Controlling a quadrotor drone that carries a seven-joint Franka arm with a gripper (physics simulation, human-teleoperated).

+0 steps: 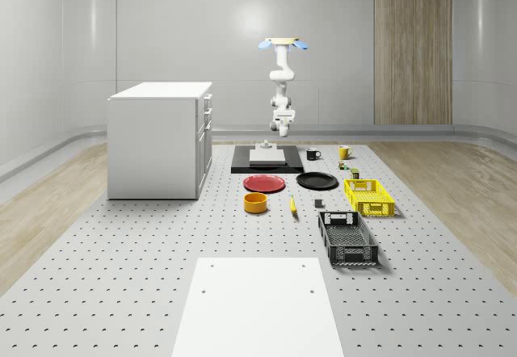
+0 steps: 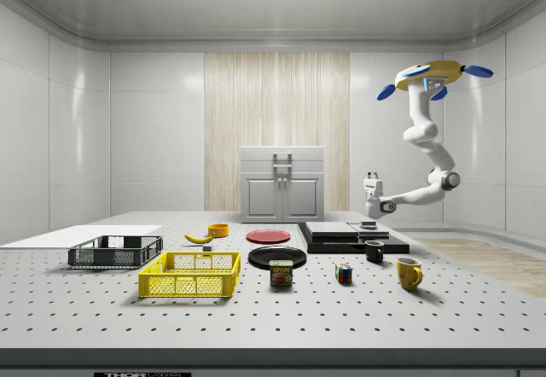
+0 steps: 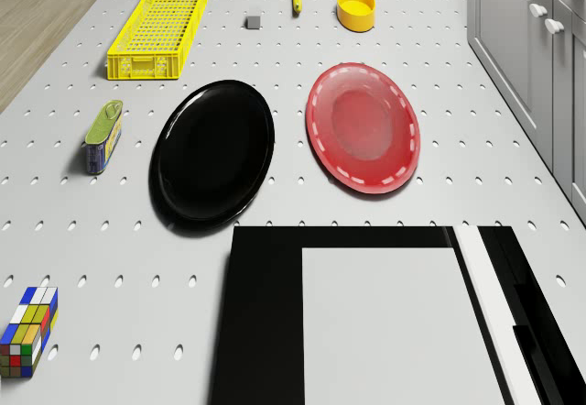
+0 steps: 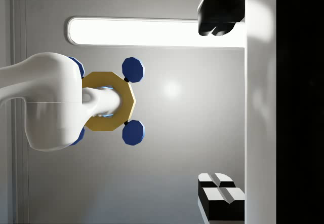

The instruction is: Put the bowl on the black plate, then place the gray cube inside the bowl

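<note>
While your drone [image 2: 431, 78] hovers high beyond the black slab, its tool [image 2: 372, 178] points upward, fingers spread and empty; the yellow bowl [image 1: 255, 202] sits on the tabletop [image 1: 121, 276], apart from the black plate [image 1: 317, 181], the gray cube [image 3: 253, 22] unmoved.

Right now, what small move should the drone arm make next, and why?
Probably carry the end effector toward the round orange bowl: the bowl sits apart from the glossy black plate, which is bare, while the drone hovers high beyond the black platform.
</note>
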